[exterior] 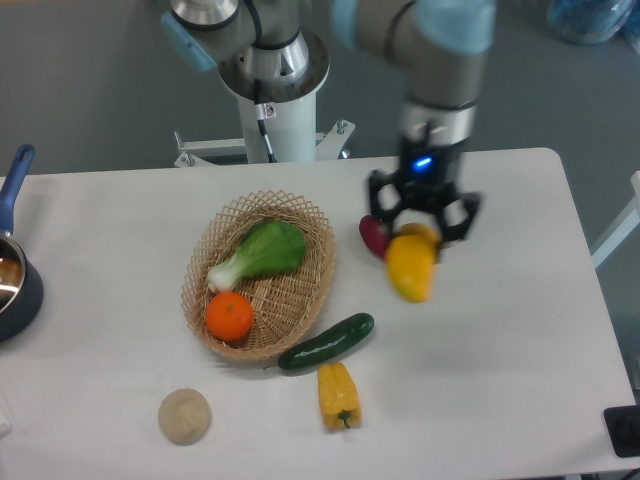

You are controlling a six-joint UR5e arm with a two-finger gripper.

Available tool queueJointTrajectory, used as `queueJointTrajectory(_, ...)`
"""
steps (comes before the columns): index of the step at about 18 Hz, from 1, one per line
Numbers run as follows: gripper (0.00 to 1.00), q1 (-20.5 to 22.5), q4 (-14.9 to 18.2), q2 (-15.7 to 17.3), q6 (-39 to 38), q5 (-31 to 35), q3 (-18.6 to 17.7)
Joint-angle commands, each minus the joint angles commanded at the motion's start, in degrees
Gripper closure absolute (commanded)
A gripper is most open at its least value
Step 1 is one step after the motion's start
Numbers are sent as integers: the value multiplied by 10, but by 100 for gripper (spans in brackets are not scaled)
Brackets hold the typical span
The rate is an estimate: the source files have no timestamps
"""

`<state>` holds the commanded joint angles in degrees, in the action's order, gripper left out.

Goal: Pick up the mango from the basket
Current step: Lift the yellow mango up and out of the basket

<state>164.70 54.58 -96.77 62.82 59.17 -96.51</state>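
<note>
White tabletop (pixel 500 400) over a grey floor. Toward the far side lie a yellow bell pepper (pixel 338 394) and a cucumber (pixel 326 342), just outside the basket (pixel 300 290), which holds only an orange (pixel 229 316) and a leafy green (pixel 260 252). Further right, my end effector (pixel 418 228) is clamped on the mango (pixel 411 266), which hangs well clear of the basket above the tabletop, beside a purple vegetable (pixel 372 236). Its long axis runs roughly vertical, free end down. I judge the pick done; next I only need to carry the mango further right.
</note>
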Motion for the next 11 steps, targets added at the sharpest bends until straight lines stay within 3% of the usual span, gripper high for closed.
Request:
queueJointTrajectory(4, 65, 23, -1, 0, 62, -12, -6)
queueJointTrajectory(11, 65, 27, -1, 0, 74, -11, -11)
